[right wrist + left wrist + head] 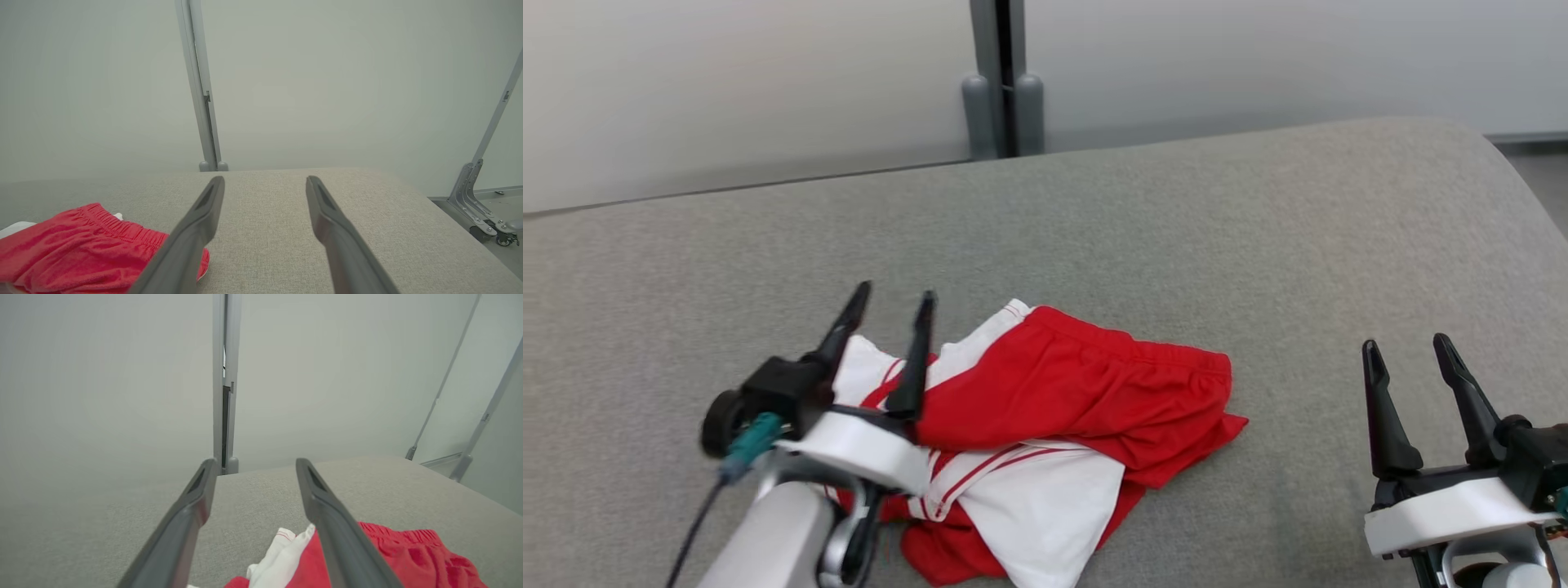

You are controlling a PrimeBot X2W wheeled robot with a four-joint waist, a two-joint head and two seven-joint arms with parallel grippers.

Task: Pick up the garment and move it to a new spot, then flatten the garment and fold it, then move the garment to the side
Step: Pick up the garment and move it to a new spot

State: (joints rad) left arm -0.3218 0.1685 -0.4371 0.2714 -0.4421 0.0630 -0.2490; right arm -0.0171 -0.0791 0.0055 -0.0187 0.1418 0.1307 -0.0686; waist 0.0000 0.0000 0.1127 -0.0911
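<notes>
At the left of the head view, the left gripper (892,299) is seen with its two dark fingers spread apart, and nothing is pinched between them. It is placed over the white left end of the garment (1078,392); whether cloth is touched cannot be told. In the left wrist view, the left gripper (255,467) is shown spread wide, with a white fold and the red cloth of the garment (408,555) seen low between and beside its fingers.

The garment, red with white panels and stripes, is crumpled on the grey fabric-covered tabletop (1258,229), left of the middle and toward the near edge. Its gathered red waistband is turned to the far side. Behind the tabletop, a grey post (1005,82) is seen between pale wall panels.

At the right, the right gripper (1405,343) is held with its fingers spread and empty, well apart from the garment. In the right wrist view, the garment (81,241) is seen at the lower left, beside the spread right gripper (265,179).
</notes>
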